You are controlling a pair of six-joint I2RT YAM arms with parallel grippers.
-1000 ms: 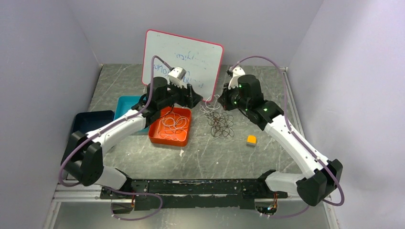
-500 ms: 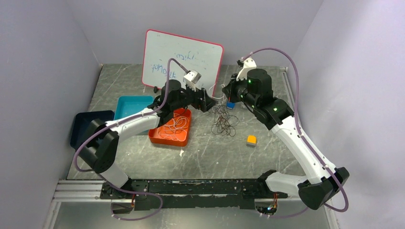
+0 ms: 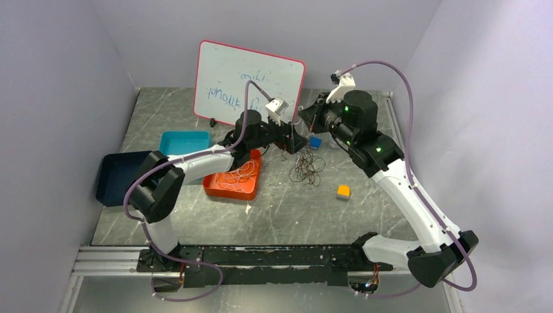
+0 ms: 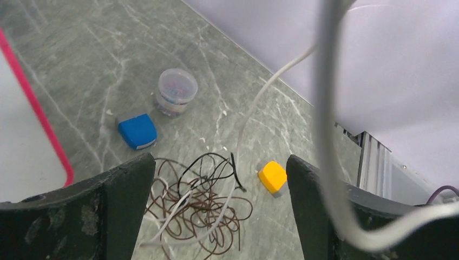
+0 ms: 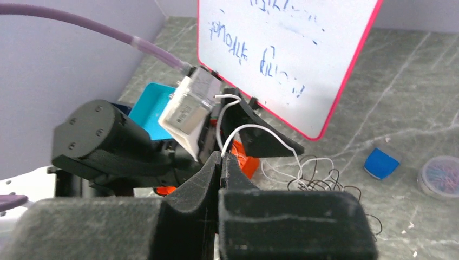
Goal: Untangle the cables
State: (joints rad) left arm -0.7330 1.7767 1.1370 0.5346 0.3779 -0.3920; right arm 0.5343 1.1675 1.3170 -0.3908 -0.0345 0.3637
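Note:
The cables lie in a tangle (image 3: 306, 168) of dark brown, black and white loops on the table, also seen as the tangle (image 4: 200, 206) between my left fingers and as the tangle (image 5: 319, 181) beyond my right ones. My right gripper (image 5: 222, 157) is shut on a white cable (image 5: 260, 130) that rises from the tangle. It hangs raised at the back as the right gripper (image 3: 304, 120). My left gripper (image 3: 297, 142) hovers just left of it, above the tangle. The left gripper (image 4: 216, 216) is open and grips nothing. The white cable (image 4: 246, 119) climbs past its right finger.
An orange tray (image 3: 222, 187) with white and reddish wire loops sits under the left arm. A teal tray (image 3: 184, 142) and a dark blue bin (image 3: 120, 176) lie further left. A whiteboard (image 3: 248, 85) stands behind. A blue block (image 3: 315, 142), an orange block (image 3: 343, 192) and a clear round tub (image 4: 177, 89) are near the tangle.
My left arm swung right from over the orange tray to above the tangle and its jaws spread wider. My right gripper rose and pulled back with the white cable.

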